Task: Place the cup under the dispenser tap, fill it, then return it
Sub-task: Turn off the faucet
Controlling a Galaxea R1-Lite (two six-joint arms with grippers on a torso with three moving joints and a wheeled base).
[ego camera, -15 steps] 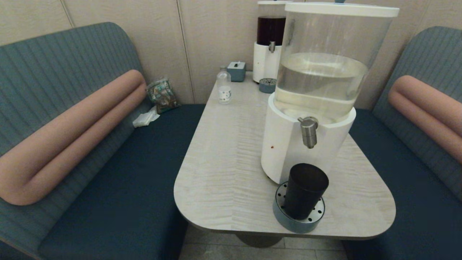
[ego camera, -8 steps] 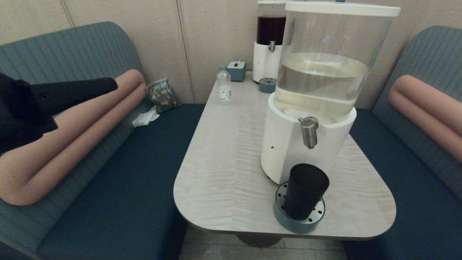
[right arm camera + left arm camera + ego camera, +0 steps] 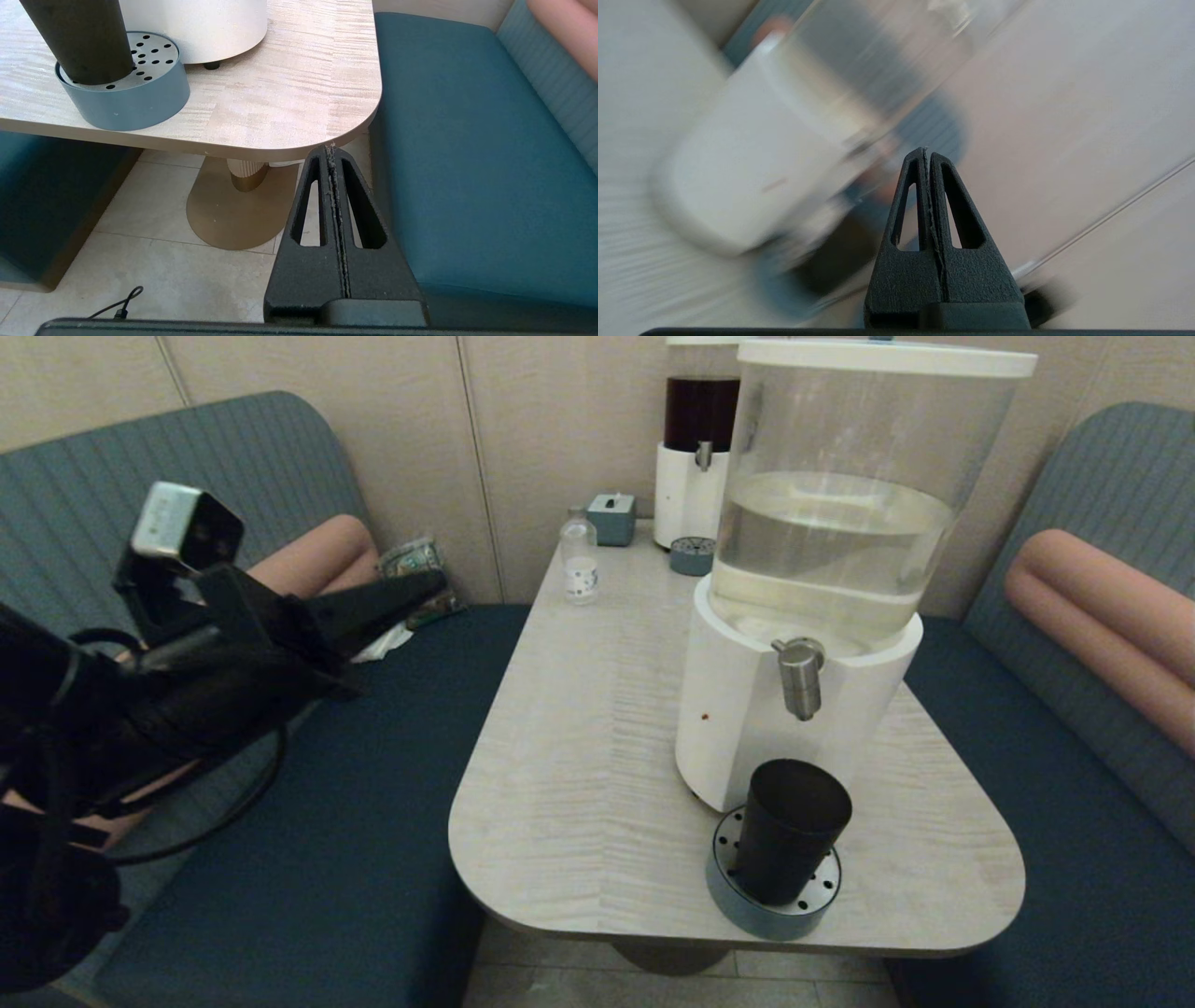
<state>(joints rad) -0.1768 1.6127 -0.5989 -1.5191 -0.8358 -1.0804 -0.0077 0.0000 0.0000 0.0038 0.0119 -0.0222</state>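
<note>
The cup (image 3: 789,831) stands upright on the round drip tray (image 3: 728,896) at the near edge of the desk (image 3: 579,728), below the dispenser tap (image 3: 800,677) though seemingly a little nearer than the spout, so placing looks done or nearly so; filling and returning remain. The left tool (image 3: 411,593), fingers pressed together and empty, hovers over the bench seat, well apart from the cup. The right tool (image 3: 331,154), likewise closed and empty, hangs low beside the desk.
</note>
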